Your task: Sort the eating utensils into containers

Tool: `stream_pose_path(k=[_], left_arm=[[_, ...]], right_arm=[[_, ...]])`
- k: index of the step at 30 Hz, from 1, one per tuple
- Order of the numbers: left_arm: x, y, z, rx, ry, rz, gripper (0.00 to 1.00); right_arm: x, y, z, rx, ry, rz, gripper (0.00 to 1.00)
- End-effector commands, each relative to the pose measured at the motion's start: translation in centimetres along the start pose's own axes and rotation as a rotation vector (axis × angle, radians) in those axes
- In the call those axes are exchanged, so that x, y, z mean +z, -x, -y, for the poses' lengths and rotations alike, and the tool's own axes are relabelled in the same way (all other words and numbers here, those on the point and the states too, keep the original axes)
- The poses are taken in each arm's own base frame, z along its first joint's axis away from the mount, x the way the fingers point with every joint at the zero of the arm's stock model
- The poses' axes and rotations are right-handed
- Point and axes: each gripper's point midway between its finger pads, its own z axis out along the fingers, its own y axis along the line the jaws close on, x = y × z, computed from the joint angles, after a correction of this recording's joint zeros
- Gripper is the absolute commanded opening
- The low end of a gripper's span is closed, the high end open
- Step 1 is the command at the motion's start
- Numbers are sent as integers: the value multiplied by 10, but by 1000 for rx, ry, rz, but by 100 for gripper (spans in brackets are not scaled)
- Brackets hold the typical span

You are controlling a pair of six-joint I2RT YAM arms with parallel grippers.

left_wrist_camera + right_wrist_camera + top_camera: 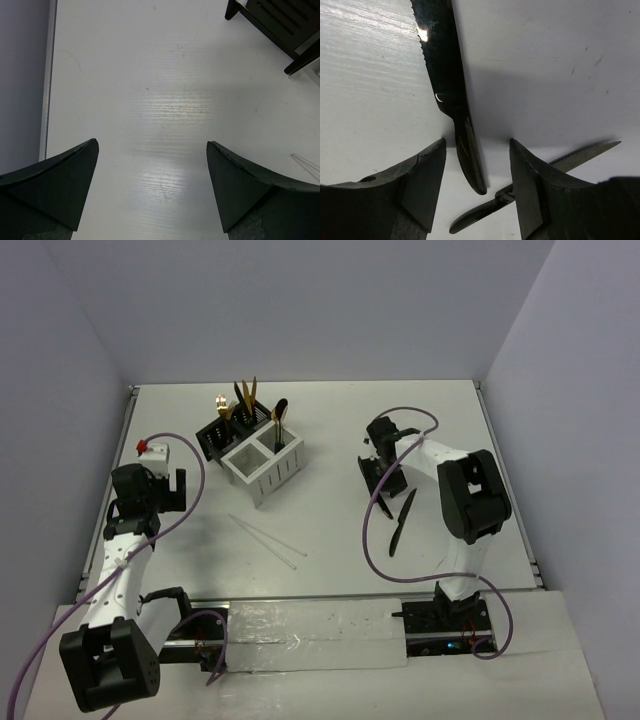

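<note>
My right tool [476, 150] is apart, straddling the black knife [442, 65] handle on the worktop [545, 60], nothing clamped. Second knife [580, 156] just beside. Left tool [152, 147] apart, idle. Several pieces stand in black box [222, 438] and white box [262, 472]; chopsticks [266, 540] loose. Past halfway, I'd guess.

chopsticks [266, 540] before boxes [272, 480], knives [403, 520] to their right

Left arm [120, 570] stretched toward far left; left gripper [152, 142] above surface, jaws wide apart. Right arm [470, 495] bent at elbow; right gripper [477, 141] pointing down, low over surface, jaws apart.
</note>
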Motion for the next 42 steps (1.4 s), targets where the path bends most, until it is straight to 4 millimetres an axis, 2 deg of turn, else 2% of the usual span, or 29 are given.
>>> stream_pose_path(k=[1,5,8,11,13,19,20,26,27,29,30,42], left_arm=[[-6,26,-7,-12,13,64,99],[-6,27,-8,-14,19,68,99],[-7,27,-7,-14,18,66,99],[-6,27,-7,-14,18,66,99],[-6,27,-8,-14,18,66,99],[-6,29,-8,-15,19,69,99],[-6,29,-8,-16,20,69,99],[-6,28,-8,-15,19,68,99],[-6,28,-8,-15,19,68,99],[-6,29,-8,-15,19,68,99],[-6,28,-8,-15,18,66,99],[-6,27,-14,-20,51,60,99]], right_arm=[[11,5,-3,-15,14,0,61],[13,13,-1,-14,-5,-11,60],[14,16,-1,-11,-7,-15,55],[15,16,-1,-12,-10,-19,54],[14,16,-1,-11,-10,-19,48],[14,16,-1,-29,-37,-12,15],[15,16,-1,-39,-49,-9,0],[13,16,-3,-50,-71,28,0],[9,24,-3,-41,-70,74,0],[8,22,-3,-25,-72,97,0],[3,30,-3,-17,-72,143,0],[-12,35,-3,4,-64,246,0]])
